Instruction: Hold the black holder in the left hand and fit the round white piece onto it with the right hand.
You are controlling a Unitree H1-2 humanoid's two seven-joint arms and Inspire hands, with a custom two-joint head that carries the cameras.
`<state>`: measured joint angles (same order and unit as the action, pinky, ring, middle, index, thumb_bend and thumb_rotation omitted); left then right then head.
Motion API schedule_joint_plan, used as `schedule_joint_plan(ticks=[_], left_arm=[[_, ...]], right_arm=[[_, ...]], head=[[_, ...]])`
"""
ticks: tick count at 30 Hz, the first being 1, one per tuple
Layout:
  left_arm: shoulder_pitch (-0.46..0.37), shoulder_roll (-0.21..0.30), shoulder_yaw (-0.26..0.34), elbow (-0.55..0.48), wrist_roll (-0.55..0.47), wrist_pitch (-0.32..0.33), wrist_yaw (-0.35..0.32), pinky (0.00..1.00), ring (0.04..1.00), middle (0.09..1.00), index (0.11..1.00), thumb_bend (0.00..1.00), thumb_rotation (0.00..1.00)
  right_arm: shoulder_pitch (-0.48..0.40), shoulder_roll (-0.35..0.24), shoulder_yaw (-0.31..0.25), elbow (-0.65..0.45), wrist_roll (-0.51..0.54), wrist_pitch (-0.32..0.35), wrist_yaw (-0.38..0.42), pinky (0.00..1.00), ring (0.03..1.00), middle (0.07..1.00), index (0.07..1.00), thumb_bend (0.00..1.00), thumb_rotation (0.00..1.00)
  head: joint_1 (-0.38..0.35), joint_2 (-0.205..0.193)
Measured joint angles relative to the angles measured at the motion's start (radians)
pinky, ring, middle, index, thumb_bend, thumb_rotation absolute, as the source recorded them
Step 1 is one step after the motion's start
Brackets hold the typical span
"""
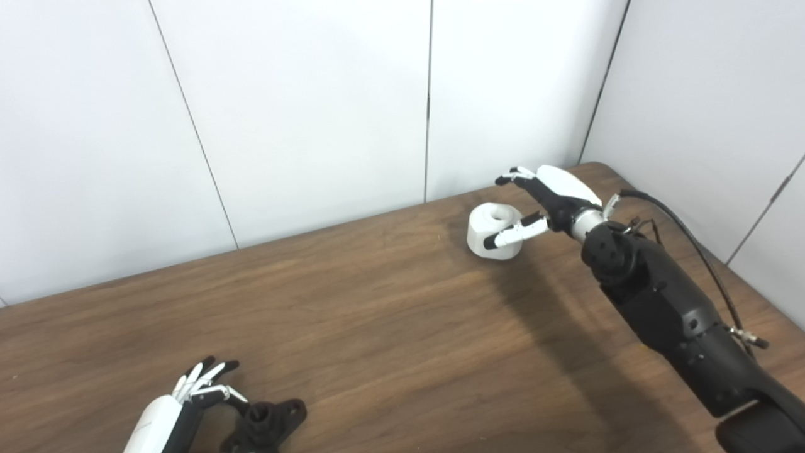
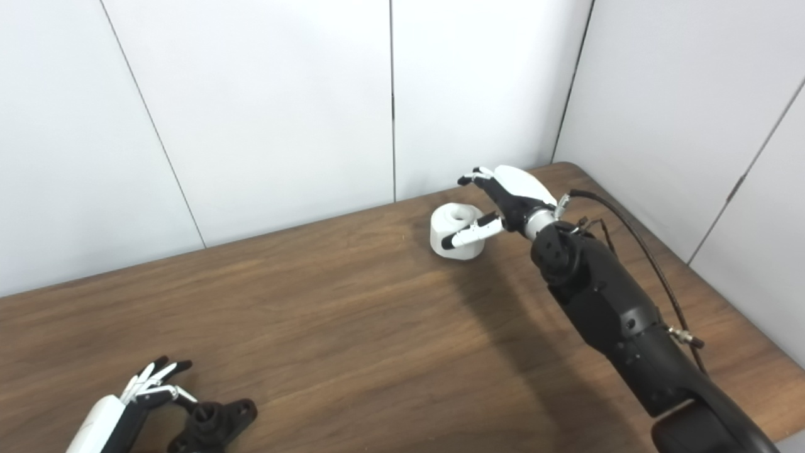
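Note:
The round white piece [image 1: 494, 231] stands on the brown table [image 1: 377, 314] at the far right, near the wall. My right hand [image 1: 546, 200] hovers just right of it, open, with the thumb across the piece's front and the fingers spread above and behind it; I cannot tell whether the thumb touches the piece. The black holder [image 1: 267, 425] lies on the table at the bottom left. My left hand [image 1: 192, 396] is beside it on its left, open with fingers spread, thumb close to the holder's edge.
White wall panels [image 1: 314, 113] run close behind the table's far edge and along its right side. A black cable [image 1: 692, 245] loops off my right forearm. Bare wood stretches between the two hands.

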<state>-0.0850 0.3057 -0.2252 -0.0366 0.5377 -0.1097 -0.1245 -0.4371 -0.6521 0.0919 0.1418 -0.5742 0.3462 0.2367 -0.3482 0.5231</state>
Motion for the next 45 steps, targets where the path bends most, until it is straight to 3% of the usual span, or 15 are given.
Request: schedule_joint_plan(ticks=[6,13,17,23,39,45], left_arm=[[0.0,0.0,0.0,-0.001,0.0,0.002,0.0,1.0,1.0,0.91,0.482,0.52,0.04],[0.001,0.0,0.0,-0.004,0.0,0.002,0.0,1.0,1.0,0.906,0.482,0.52,0.04],[0.001,0.0,0.0,-0.004,0.0,0.001,0.0,1.0,1.0,0.906,0.482,0.52,0.04],[0.002,0.0,0.0,-0.004,-0.002,0.001,0.0,1.0,1.0,0.91,0.482,0.52,0.04],[0.003,-0.001,0.0,-0.006,0.0,0.004,0.0,1.0,1.0,0.908,0.482,0.52,0.04],[0.003,-0.001,-0.001,-0.008,0.001,0.013,0.0,1.0,1.0,0.908,0.481,0.52,0.04]], right_arm=[[-0.013,-0.004,0.012,0.049,-0.001,0.002,0.036,0.92,0.943,0.947,0.864,1.0,0.46],[-0.028,-0.036,0.034,0.082,-0.002,0.001,0.07,0.91,0.954,0.953,0.94,1.0,0.49],[-0.028,-0.036,0.04,0.09,-0.001,-0.001,0.072,0.89,0.932,0.934,0.923,1.0,0.48],[-0.045,-0.034,0.042,0.204,0.001,-0.049,0.036,0.82,0.9,0.918,0.87,1.0,0.5],[-0.046,-0.029,0.042,0.178,0.013,-0.04,0.032,0.8,0.882,0.906,0.855,1.0,0.54],[-0.046,-0.027,0.042,0.146,0.034,-0.028,0.057,0.88,0.942,0.962,0.888,1.0,0.53]], head=[[-0.002,0.003],[0.002,0.003],[0.003,0.003],[0.008,0.005],[0.012,0.005],[0.015,0.005]])
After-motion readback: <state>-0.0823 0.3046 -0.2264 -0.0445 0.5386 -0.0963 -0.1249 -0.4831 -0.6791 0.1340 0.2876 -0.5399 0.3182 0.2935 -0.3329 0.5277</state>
